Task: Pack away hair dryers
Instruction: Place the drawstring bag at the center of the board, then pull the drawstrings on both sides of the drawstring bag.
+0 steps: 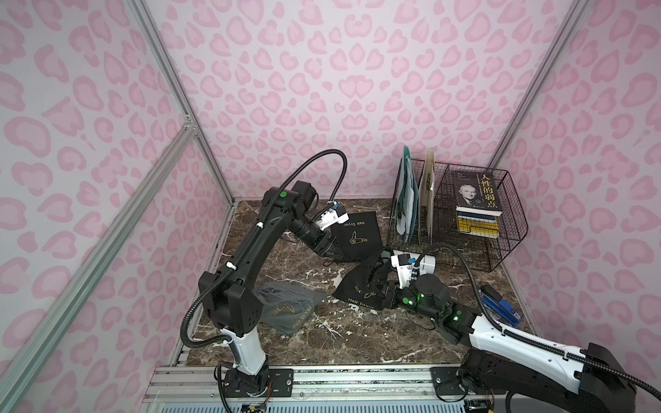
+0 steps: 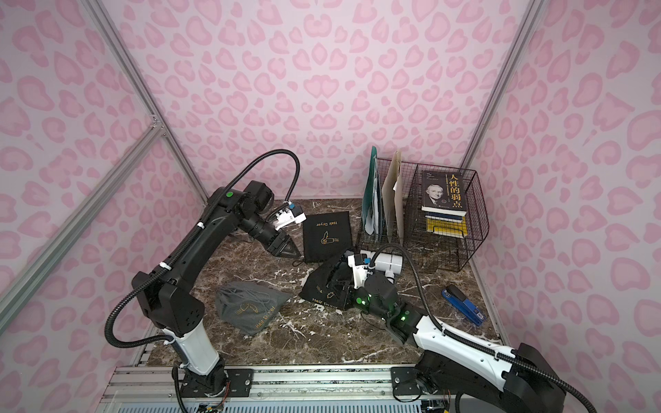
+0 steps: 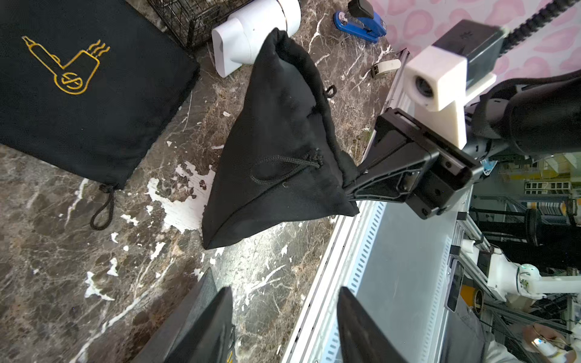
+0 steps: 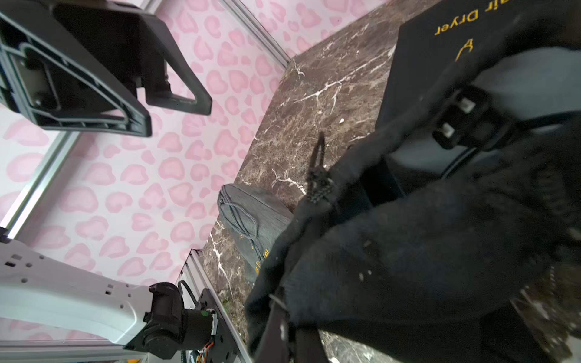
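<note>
Item: white hair dryer (image 3: 251,34), one piece, lying on the bench (image 3: 63,283) just in front of the wire basket (image 1: 515,218). Its nozzle end is sitting at the raised mouth of the black pouch (image 3: 283,141) (touching or just short of it, cannot tell).

Holder: right end effector (image 3: 352,182) is pinching the pouch rim with jaws fully closed on the fabric. It is lifting one corner, so the bag is standing like a tent with its base resting on the bench. The right wrist view is showing a black plug (image 4: 465,119) and a pale body at the opening; how far inside they are sitting is unclear.

Free tool: left end effector (image 3: 286,327) is hovering with jaws partly apart and nothing between them, near the flat black pouch (image 3: 94,110) and apart from the held one.

Other stock: grey pouch (image 1: 286,311) is lying bulged beside the left arm, contents hidden. No teal dryers are showing.

Handling note (a judgement): the step in hand is probably bagging the white dryer.
- Keeping the right grip high and steady, so the mouth is gaping toward the dryer.
- Bringing the left tool round to the barrel's far end.
- Feeding plug and cord in first, so nothing is snagging on the drawstring.
- Pushing slowly, so the light pouch is not sliding away.
</note>
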